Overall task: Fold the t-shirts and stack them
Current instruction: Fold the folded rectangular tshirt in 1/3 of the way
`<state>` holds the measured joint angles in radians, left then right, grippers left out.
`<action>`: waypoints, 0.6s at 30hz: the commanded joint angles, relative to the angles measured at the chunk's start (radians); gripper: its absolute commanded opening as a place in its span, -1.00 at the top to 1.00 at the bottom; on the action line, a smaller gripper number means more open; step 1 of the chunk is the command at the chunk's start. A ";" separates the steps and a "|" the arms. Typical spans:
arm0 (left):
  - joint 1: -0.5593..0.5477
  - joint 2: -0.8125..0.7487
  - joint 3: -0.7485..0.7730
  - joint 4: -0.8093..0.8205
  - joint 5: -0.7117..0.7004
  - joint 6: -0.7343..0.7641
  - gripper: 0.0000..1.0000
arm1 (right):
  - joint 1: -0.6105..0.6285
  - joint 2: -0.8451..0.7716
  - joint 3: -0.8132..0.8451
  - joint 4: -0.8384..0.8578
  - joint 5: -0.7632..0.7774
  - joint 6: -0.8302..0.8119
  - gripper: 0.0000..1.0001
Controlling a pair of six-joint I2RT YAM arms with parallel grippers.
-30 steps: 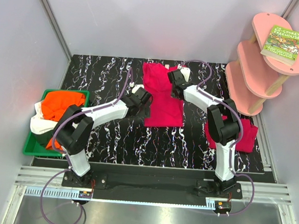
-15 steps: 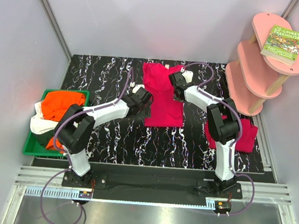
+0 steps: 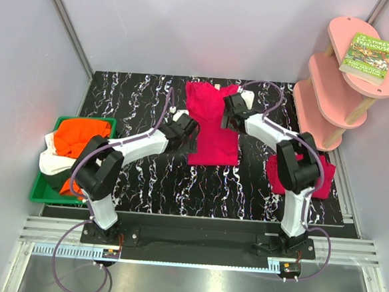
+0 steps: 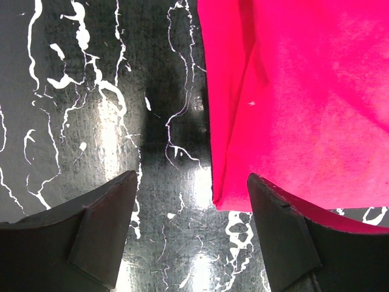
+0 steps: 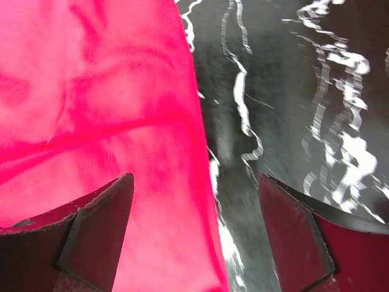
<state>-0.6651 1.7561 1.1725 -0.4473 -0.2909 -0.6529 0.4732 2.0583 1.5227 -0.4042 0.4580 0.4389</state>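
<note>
A crimson shirt (image 3: pixel 212 130) lies flat as a long folded strip at the middle of the desk (image 3: pixel 131 95). The left end effector (image 4: pixel 191 180) is released, jaws wide, at the strip's left edge with a cloth corner between them. The right end effector (image 5: pixel 196 180) is released too and straddles the strip's right edge. A second crimson shirt (image 3: pixel 320 178) lies at right, partly under the right arm. An orange shirt (image 3: pixel 82 135) and a white shirt (image 3: pixel 50 162) sit heaped in the tray (image 3: pixel 41 194).
</note>
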 commanded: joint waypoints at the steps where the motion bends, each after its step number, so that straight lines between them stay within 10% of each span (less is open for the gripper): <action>1: -0.013 -0.029 0.053 0.042 0.027 0.006 -0.57 | 0.025 -0.194 -0.131 0.031 -0.028 0.041 -0.78; 18: -0.080 0.022 0.004 0.088 0.045 -0.076 -0.58 | 0.134 -0.392 -0.599 0.130 -0.117 0.198 -0.45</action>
<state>-0.7425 1.7870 1.1797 -0.3965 -0.2516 -0.7052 0.5968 1.7027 0.9562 -0.3149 0.3531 0.6018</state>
